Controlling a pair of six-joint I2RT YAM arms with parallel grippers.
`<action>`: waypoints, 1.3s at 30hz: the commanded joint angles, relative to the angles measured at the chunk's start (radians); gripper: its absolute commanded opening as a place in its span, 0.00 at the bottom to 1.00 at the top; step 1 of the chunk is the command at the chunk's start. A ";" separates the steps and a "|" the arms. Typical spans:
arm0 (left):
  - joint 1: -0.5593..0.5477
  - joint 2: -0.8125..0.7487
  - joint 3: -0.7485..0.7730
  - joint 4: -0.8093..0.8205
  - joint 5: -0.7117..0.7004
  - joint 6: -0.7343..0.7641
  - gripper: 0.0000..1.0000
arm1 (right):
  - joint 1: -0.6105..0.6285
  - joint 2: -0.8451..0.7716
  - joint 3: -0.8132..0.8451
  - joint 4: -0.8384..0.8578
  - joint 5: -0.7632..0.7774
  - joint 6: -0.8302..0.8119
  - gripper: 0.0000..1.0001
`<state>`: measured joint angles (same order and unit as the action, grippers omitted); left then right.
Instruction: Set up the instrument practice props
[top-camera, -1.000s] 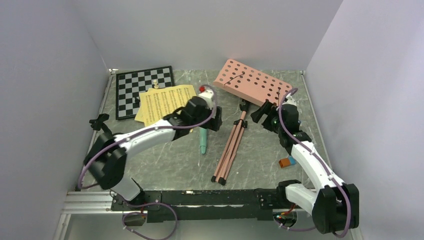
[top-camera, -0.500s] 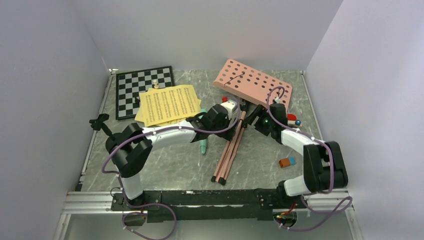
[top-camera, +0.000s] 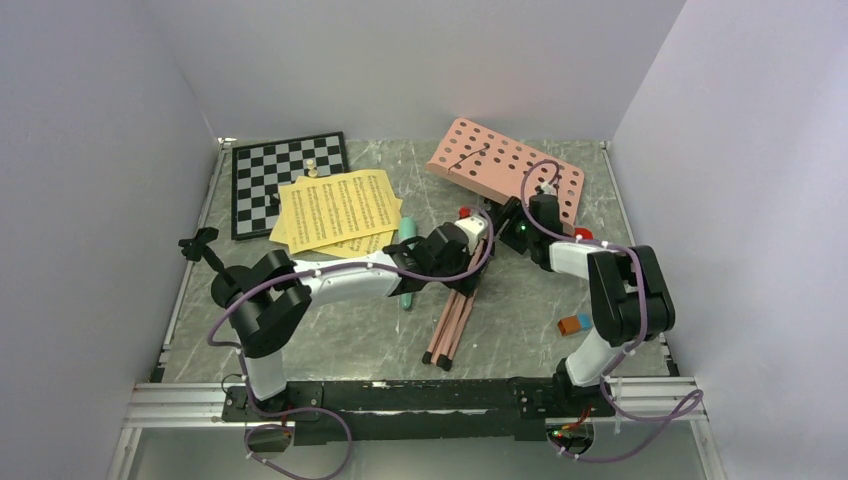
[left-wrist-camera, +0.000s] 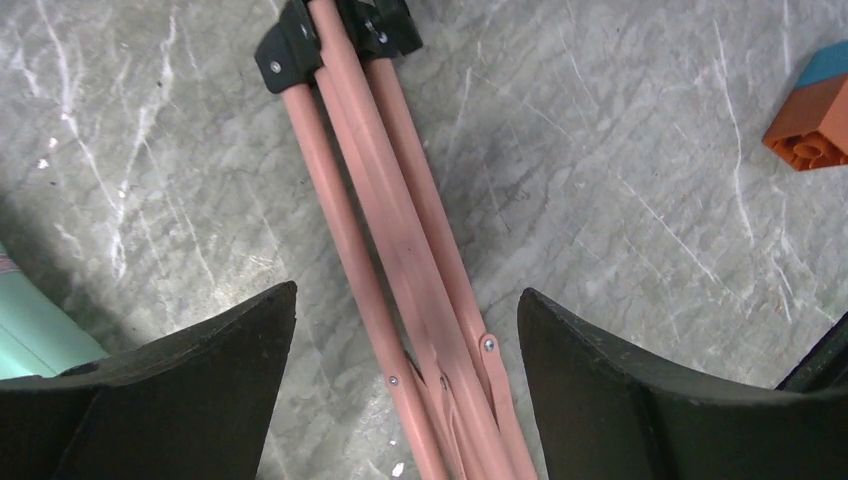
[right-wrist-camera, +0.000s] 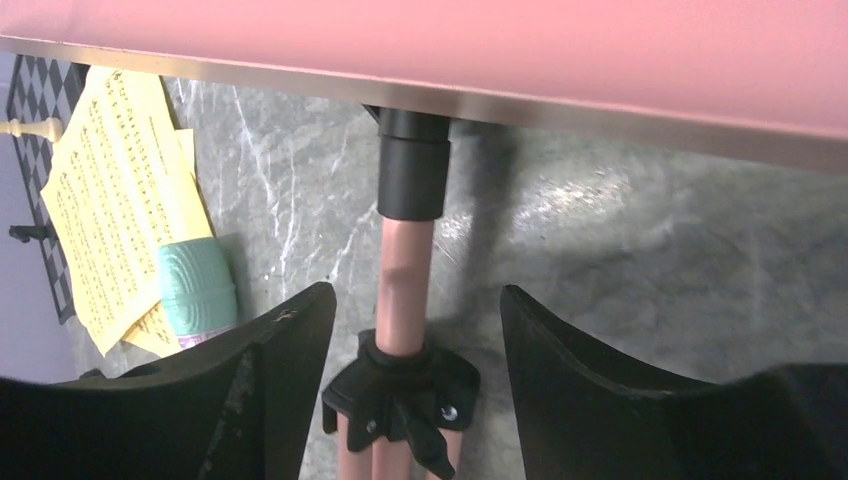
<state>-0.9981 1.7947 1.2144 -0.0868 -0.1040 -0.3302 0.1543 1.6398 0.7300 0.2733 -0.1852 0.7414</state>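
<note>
Top external view: we see a pink perforated music stand (top-camera: 470, 160) lying on a grey marbled tabletop (top-camera: 330, 330). Its plate (top-camera: 520, 175) is toward the far wall and its folded legs (top-camera: 452, 318) run back toward the arm bases. Both arms reach in to the middle of the music stand. The left tool (top-camera: 472, 238) sits over the top of the legs, just below the plate. The right tool (top-camera: 508, 220) is just right of it, at the plate's near edge.

Left of the music stand, yellow pages (top-camera: 335, 208) lie fanned, partly overlapping a chessboard (top-camera: 285, 170). A mint tube (top-camera: 405, 297) lies between the pages and the legs, mostly hidden beneath the left arm. Further left of the music stand, by the side wall, is a small black stand (top-camera: 199, 244). Right of the legs sits an orange and blue block (top-camera: 573, 324).

Left wrist view: the left tool is spread wide, one jaw on each side of the three folded legs, touching neither.

Right wrist view: the right tool is also spread wide. Its jaws stand either side of the pole (right-wrist-camera: 405, 260), just beneath the plate's edge and level with a black collar (right-wrist-camera: 400, 385), clear of both.
</note>
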 joint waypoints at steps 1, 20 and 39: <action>-0.016 0.015 -0.016 0.014 -0.032 0.005 0.86 | 0.039 0.057 0.051 0.081 0.021 0.003 0.64; -0.020 0.012 -0.072 -0.010 -0.108 0.011 0.85 | 0.073 0.277 0.152 0.114 0.078 0.062 0.21; -0.020 -0.193 -0.095 -0.001 -0.068 0.014 0.87 | 0.174 -0.324 -0.025 0.309 0.356 -0.284 0.00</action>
<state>-1.0218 1.6951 1.1164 -0.0986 -0.1814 -0.3305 0.3019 1.5200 0.6708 0.2241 0.0807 0.6384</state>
